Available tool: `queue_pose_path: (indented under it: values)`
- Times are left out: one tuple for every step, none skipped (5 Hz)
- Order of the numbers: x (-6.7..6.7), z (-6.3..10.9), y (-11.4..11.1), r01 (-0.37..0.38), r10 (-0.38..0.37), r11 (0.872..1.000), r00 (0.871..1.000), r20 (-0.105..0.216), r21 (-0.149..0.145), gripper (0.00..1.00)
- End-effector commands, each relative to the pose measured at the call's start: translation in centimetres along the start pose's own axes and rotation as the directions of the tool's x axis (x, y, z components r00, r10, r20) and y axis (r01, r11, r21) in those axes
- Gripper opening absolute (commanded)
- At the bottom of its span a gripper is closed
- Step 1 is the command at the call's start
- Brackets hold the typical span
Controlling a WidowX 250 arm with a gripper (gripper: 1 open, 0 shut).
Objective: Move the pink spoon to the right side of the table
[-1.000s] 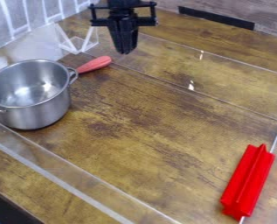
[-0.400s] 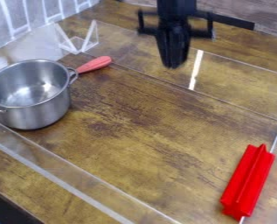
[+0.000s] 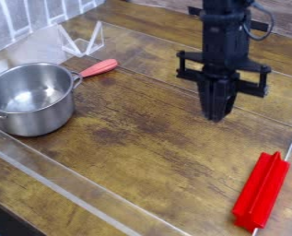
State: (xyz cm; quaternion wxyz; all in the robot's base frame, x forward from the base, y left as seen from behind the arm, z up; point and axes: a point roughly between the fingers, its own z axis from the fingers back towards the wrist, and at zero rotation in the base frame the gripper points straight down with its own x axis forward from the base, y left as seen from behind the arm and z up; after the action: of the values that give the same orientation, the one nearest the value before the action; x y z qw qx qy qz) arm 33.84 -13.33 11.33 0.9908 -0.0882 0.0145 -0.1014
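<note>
One relation decides the coming move: the pink spoon [image 3: 100,67] lies well apart from the end effector [image 3: 218,113], far off toward the upper left of the view, just beside the rim of the steel pot [image 3: 32,97]. Its long axis runs diagonally, handle end rising toward the upper right, bowl end hidden behind the pot. The arm hangs straight down over the right half of the desk [image 3: 135,138], fingers pressed together and holding nothing. A bright red ridged bar [image 3: 262,192] rests near the right edge. Judging by this, the spoon remains unmoved.
</note>
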Motion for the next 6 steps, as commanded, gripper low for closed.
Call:
queue_pose_path:
  values:
    - [-0.5, 2.0, -0.9, 0.042, -0.04, 0.999, 0.994, 0.102, -0.012, 0.0]
    - [-1.0, -0.2, -1.3, 0.029, -0.027, 0.999, 0.993, 0.116, -0.017, 0.0]
    - [-1.3, -2.7, -1.2, 0.021, -0.017, 0.999, 0.991, 0.129, -0.029, 0.0]
    - [-0.9, -4.0, -1.0, 0.032, -0.026, 0.999, 0.99, 0.135, -0.037, 1.0]
    - [0.0, -4.6, -0.5, 0.044, -0.039, 0.999, 0.99, 0.133, -0.031, 0.0]
    - [1.0, -4.7, 1.6, -0.006, 0.008, 1.0, 0.989, 0.146, -0.016, 0.0]
